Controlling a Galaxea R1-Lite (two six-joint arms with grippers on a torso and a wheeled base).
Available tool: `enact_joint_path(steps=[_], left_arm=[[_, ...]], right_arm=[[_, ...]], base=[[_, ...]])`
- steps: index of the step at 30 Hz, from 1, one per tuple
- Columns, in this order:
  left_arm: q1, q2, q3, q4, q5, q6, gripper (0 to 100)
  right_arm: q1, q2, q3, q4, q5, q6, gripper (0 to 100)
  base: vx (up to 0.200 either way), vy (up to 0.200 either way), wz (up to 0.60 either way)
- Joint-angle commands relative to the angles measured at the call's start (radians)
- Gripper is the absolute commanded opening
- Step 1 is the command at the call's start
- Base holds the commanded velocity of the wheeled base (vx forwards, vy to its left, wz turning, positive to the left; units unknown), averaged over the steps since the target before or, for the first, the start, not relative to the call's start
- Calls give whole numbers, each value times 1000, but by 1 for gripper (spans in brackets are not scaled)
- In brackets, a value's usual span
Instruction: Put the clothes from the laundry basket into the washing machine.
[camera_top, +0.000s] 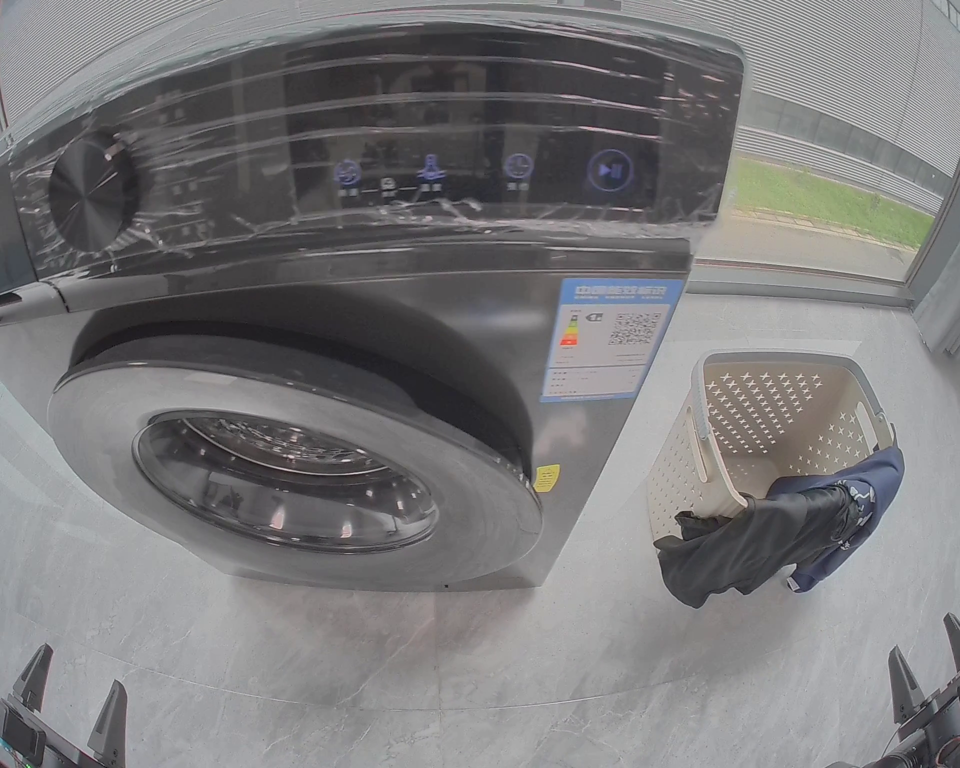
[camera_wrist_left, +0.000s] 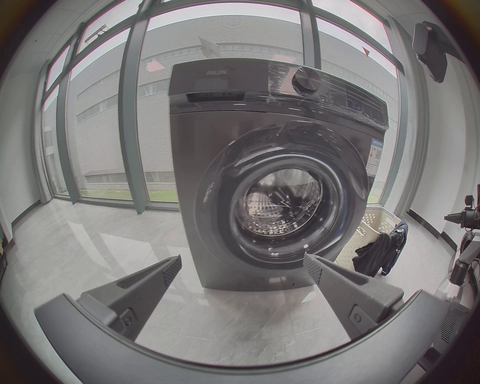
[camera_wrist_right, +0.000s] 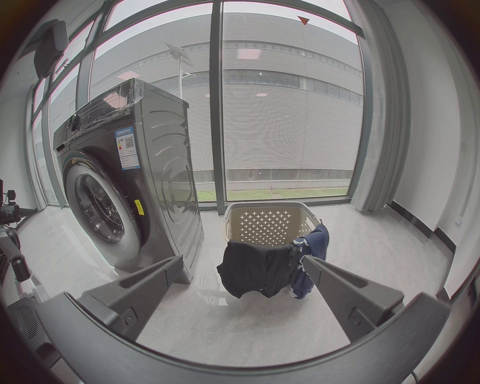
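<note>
Nearest, at the left, the left gripper (camera_top: 70, 700) hangs low over the floor (camera_top: 480, 660), its two dark fingers spread apart with nothing between them. At the near right, the right gripper (camera_top: 925, 660) is likewise spread and holds nothing. Both sit well apart from the clothes and the machine.

Farther in, on the right, the cream laundry basket (camera_top: 680, 470) stands on the grey stone floor, just right of the washing machine (camera_top: 400, 300) and a little nearer than its side. A black garment (camera_top: 750, 545) is draped over the basket's near rim, hanging down the outside. A blue garment (camera_top: 870, 490) lies over the same rim to its right, touching the black one.

The washing machine is dark grey, and its round door (camera_top: 290, 480) is shut, the steel drum showing through the glass. A blue-edged label (camera_top: 610, 335) sits on the front, right of the door. Above, the control panel (camera_top: 400, 130) is wrapped in clear film, with a dial (camera_top: 90, 190) at its left end.

Farthest, a tall window (camera_top: 830, 100) looks onto a strip of grass (camera_top: 830, 200).
</note>
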Motion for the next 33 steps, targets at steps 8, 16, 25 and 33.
enact_joint_path(steps=[8,16,25,33], left_arm=[[0,-18,18,0,-1,0,100],[0,-18,18,0,-1,0,100],[0,-18,18,0,1,-2,100],[0,-18,18,0,1,-2,100]], right_arm=[[0,-8,16,0,0,0,100],[0,-8,15,1,0,0,100],[0,-8,16,0,0,1,100],[0,-8,16,0,0,0,100]], base=[[0,200,0],[0,100,225],[0,0,200],[0,0,0]])
